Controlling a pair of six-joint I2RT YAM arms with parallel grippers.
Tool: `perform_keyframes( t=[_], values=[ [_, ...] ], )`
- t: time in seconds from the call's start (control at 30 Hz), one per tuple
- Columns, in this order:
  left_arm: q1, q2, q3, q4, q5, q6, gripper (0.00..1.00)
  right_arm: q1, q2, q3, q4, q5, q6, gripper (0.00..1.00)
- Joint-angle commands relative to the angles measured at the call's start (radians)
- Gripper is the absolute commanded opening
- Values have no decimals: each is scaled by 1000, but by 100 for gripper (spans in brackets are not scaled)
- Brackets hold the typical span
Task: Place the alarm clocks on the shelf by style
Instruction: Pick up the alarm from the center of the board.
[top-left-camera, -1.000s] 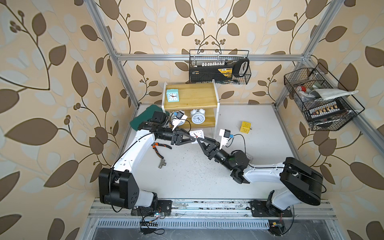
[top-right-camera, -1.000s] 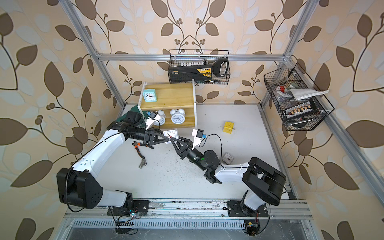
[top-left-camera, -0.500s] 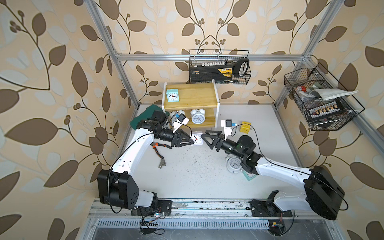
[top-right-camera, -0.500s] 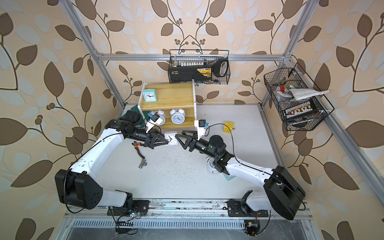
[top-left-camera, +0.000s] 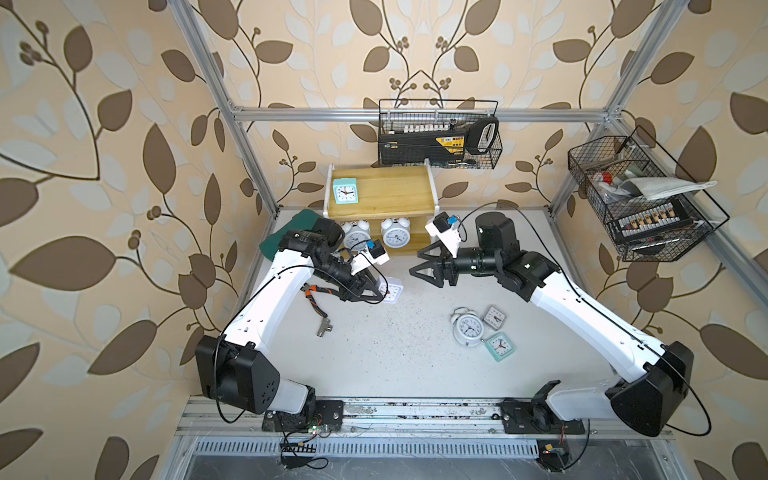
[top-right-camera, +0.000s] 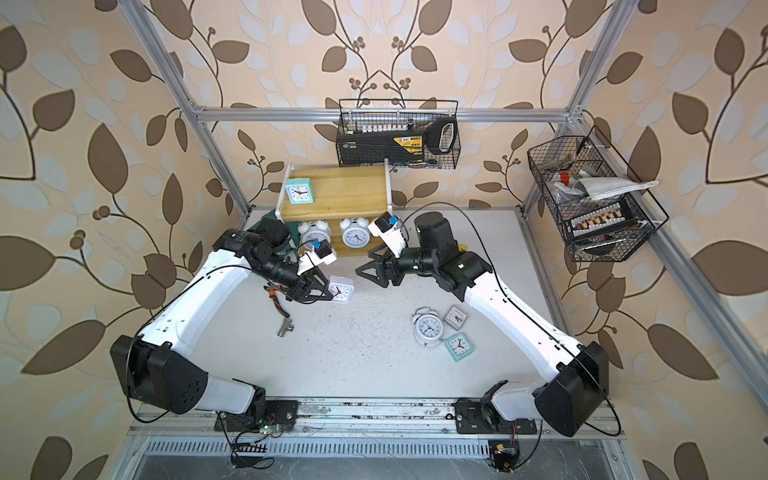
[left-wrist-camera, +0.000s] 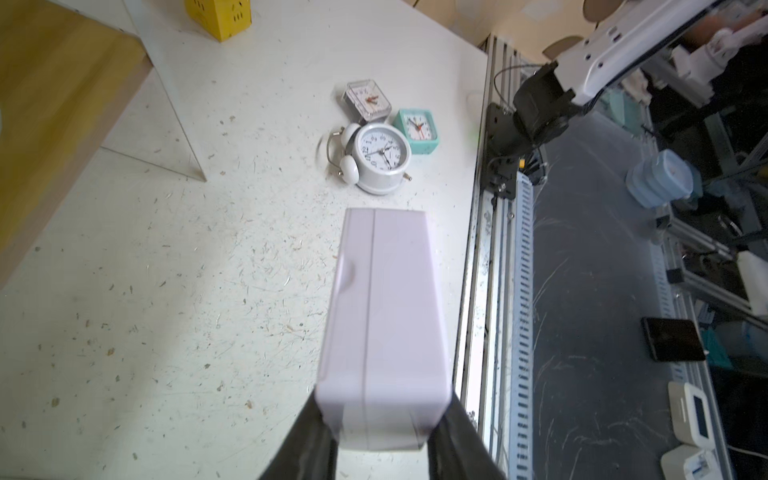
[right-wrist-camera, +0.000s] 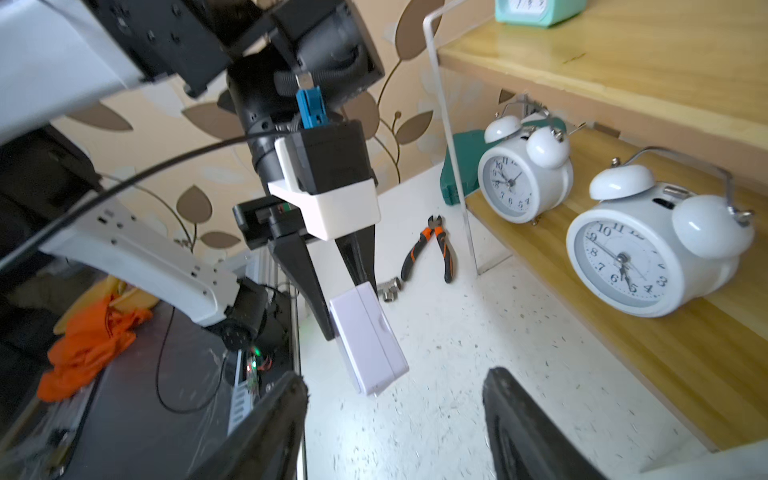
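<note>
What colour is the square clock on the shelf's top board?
The square clock is mint green, white dial; shows best in a top view.

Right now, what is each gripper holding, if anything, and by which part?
The left gripper clamps the pale lilac square clock across two opposite faces near one end. The right gripper is open, holding nothing.

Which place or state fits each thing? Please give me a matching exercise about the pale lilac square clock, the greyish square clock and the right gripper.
Things:
1. pale lilac square plastic clock
2. greyish square plastic clock
3. black right gripper

Places or states:
A. open and empty
B. lying on the white table
C. clamped in the left gripper

Pairs: 1-C, 2-B, 3-A
</note>
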Motion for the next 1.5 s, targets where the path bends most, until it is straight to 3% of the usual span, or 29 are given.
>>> perform_keyframes(
  t=[0.0,0.13,0.33,0.77,1.47],
  values=[
    [-51,-14,21,-48,-98,47,10,9,60,91,-263,-60,-204,70],
    [-85,-13,26,-50,-123,40,10,53,86,147,-327,-59,-347,70],
    [-89,-27,38,-59,-99,43,10,82,64,74,-194,-92,-424,68],
    [-91,-71,44,-67,-56,56,10,92,88,6,-54,-113,-373,65],
    [-91,-133,-6,20,-98,34,13,104,172,-3,27,-179,-299,58]
  ],
)
